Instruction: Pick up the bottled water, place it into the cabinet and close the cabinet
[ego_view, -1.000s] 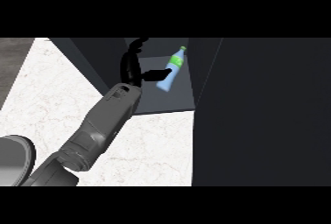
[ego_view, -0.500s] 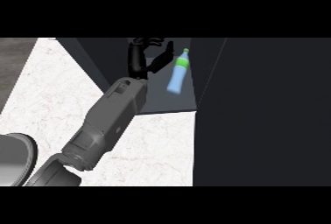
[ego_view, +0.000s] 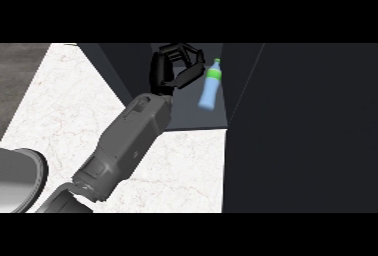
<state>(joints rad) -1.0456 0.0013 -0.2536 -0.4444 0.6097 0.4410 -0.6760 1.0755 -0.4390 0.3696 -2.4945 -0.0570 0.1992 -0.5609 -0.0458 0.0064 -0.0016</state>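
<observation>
White marble counter meets your dark cabinet (ego_view: 251, 80). Inside, the bottled water (ego_view: 209, 85) stands tilted, released; your hand (ego_view: 173, 67) beside it has its fingers curled toward the thumb. Placement isn't settled yet; closing the cabinet remains.

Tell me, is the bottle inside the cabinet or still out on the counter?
Inside: the bottle stands slightly tilted on the cabinet floor, apart from the left hand.
</observation>
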